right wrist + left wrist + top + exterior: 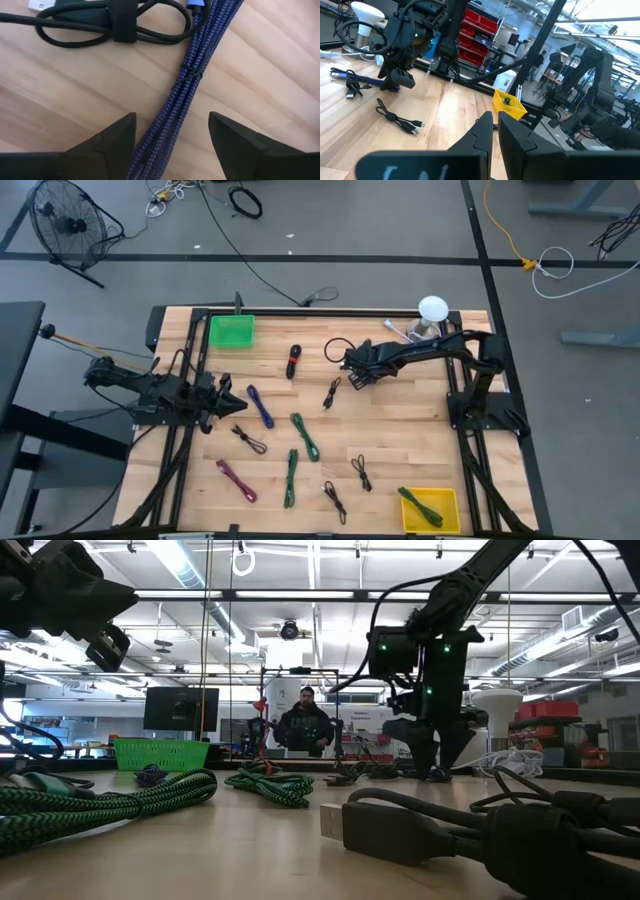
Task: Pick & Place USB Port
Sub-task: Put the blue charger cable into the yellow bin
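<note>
The cable to be picked is the blue braided USB cable (186,82), a bundle cinched by a thin tie about halfway along. It runs from the upper right of the right wrist view down toward the lower middle and lies flat on the wooden surface (420,440). In the high view that spot is just right of centre in the upper half of the frame, mostly hidden under the arm.

Just beside the bundle's upper end, and seemingly touching it, lies a black cable (115,22) coiled under a wide strap. The right gripper (171,117) hangs over the blue bundle with its jaws spread wide, one finger on each side, nothing yet gripped between them.

A clean pick probably means descending straight down so the fingers straddle the bundle near its tie, where the strands are packed tightest. The closing point should stay low in that frame, away from the black coil, so the coil is not dragged along. The bundle crosses the jaw line at a slant, so a small wrist turn would square the grip.

The left gripper (232,404) waits at centre left of the high view, jaws together and empty. A green bin (231,331) sits at upper left and a yellow bin (440,502) at lower right. I cannot tell which one takes this cable.
</note>
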